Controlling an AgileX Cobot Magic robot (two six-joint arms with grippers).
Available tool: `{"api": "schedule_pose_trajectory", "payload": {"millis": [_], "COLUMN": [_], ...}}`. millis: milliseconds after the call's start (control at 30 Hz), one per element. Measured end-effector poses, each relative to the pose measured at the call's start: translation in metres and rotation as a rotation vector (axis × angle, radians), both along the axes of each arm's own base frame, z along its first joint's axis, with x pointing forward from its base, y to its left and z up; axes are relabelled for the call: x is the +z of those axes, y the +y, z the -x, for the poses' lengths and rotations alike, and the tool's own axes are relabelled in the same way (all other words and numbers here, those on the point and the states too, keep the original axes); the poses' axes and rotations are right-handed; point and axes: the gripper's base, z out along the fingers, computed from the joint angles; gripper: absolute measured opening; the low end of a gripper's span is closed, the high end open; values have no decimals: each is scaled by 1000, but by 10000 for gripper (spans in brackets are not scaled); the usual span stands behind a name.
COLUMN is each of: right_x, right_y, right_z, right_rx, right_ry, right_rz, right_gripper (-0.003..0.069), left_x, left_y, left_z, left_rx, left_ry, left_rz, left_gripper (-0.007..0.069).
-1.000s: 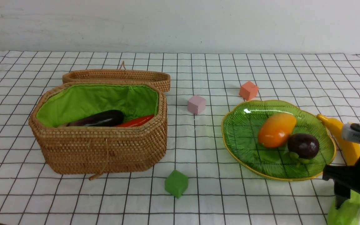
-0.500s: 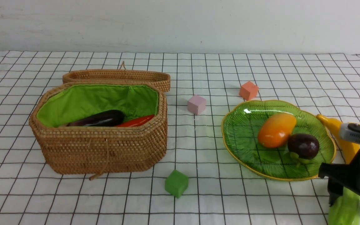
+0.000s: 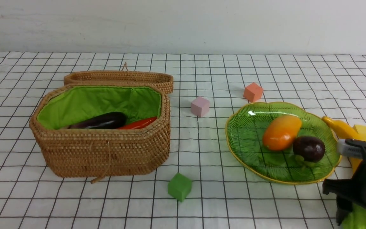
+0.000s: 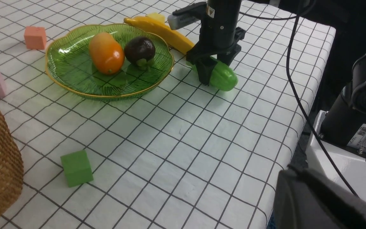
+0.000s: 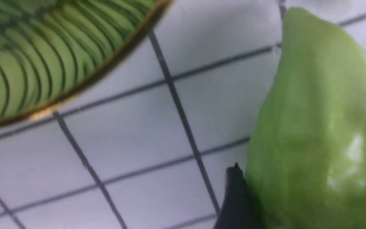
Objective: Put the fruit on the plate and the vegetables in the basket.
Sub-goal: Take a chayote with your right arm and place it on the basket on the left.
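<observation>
Gourd [image 4: 222, 76] is seen on the bench [image 4: 170, 143] between the right fingers [image 4: 203, 72], plate [image 4: 68, 63] just beside them. Fingers are spread wide, one touching its side; whether they are clamped cannot be told. Left fingers are shut. Gourd is judged light, stiff and slick; a mid-body hold is advised.

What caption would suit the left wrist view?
Right gripper astride the gourd beside the plate holding mango and purple fruit; banana alongside.
</observation>
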Motion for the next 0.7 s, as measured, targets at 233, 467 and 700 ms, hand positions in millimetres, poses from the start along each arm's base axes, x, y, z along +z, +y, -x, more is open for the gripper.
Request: {"api": "schedule_pose_trajectory", "payload": {"millis": [233, 467, 700], "right_x": [101, 200, 213], "right_y": [28, 160, 290], "right_z": [11, -18, -56], "right_rx": [154, 746, 1154], "right_ry": [-241, -674, -983], "right_rz": [-107, -387, -436], "right_gripper": [468, 468, 468], "left_x": [4, 3, -1], "left_y": [4, 16, 32], "left_z": [-8, -22, -32], "left_rx": [120, 361, 578], "left_ry": [20, 72, 83], "left_rz": [62, 97, 73], "left_gripper": [-1, 1, 2]}}
